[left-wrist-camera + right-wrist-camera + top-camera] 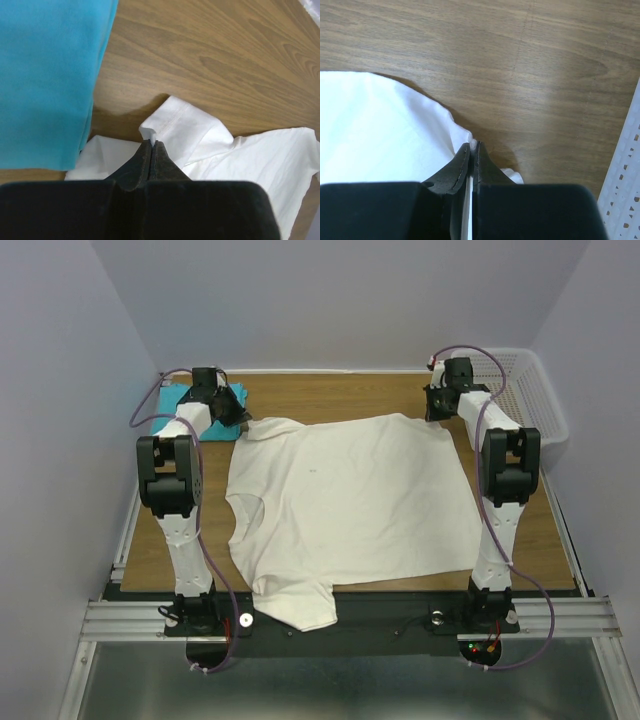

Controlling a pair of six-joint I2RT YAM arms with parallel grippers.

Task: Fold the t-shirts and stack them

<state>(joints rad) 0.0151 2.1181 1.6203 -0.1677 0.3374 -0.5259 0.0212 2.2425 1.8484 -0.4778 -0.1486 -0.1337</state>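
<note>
Nearest to my bases, one short sleeve point(300, 605) of a large cream-white cotton t-shirt point(350, 500) droops over the near edge of the brown wood-grain surface point(340, 395). The shirt itself lies spread flat across the middle of the surface. Its long axis runs side to side, with the collar toward my left arm and the hem toward my right. At the far edge of the shirt, my left end effector point(151, 145) is clamped shut on a small pinch of white fabric at the far sleeve. My right end effector point(471, 147) is closed on the far corner of the hem, with cloth showing between its fingers. All the rest of the shirt therefore lies on the near side of both end effectors, toward my bases. I judge that any fold from here means bringing this far edge nearward, both arms together. Beyond my left end effector, in the far left corner, rests a folded turquoise-blue t-shirt point(50, 75), close to the white sleeve. A white plastic mesh basket point(530, 390) stands at the far right.
</note>
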